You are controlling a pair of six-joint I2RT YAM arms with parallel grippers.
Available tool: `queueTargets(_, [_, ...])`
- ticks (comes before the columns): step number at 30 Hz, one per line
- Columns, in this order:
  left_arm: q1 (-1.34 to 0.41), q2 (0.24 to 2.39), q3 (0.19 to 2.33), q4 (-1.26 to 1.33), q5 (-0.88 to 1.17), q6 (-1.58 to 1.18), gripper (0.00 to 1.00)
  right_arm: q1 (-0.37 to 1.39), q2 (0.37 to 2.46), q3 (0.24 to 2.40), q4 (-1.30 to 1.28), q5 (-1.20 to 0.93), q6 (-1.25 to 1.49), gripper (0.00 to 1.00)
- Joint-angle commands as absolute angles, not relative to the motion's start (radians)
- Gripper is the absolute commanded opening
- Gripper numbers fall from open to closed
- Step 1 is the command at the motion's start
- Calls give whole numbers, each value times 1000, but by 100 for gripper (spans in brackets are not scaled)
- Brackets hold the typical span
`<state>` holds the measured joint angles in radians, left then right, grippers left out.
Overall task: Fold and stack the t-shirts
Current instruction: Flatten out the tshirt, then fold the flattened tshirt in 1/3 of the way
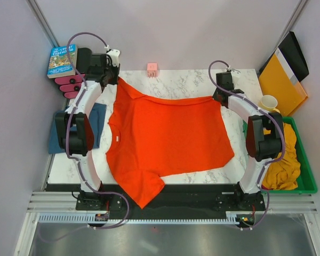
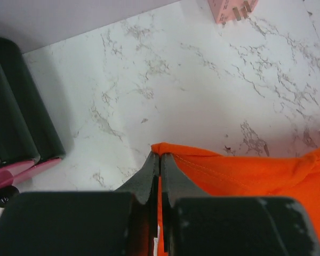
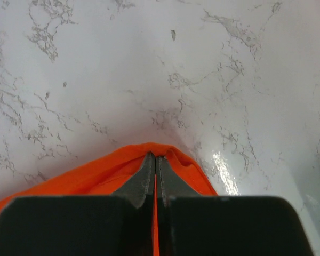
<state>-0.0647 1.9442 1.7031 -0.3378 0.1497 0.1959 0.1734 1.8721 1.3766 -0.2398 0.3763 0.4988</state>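
Observation:
A bright orange-red t-shirt lies spread across the marble table, collar to the left, one sleeve hanging over the near edge. My left gripper is shut on its far left corner. My right gripper is shut on its far right corner. Both corners are held well above the table. A folded dark teal-blue t-shirt lies at the left edge under my left arm. A mustard-yellow t-shirt is bunched in the green bin.
A green bin stands at the right, with a cup and a yellow-orange folder behind it. A small pink block sits at the table's far edge. A book and pink handles lie far left.

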Motion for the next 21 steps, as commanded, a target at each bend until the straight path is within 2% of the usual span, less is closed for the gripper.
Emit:
queueTargets(1, [-89,2045,1890,-340,97,209,2,146,1931,1469,-183,348,511,0])
queueTargets(9, [-113,2223,2147,-410,45,201,2,124,2109,1669,-209,318,489,0])
queueTargets(21, [-120,2287,2264,-414,6,232,2,103,2246,1896,-250,287,480,0])
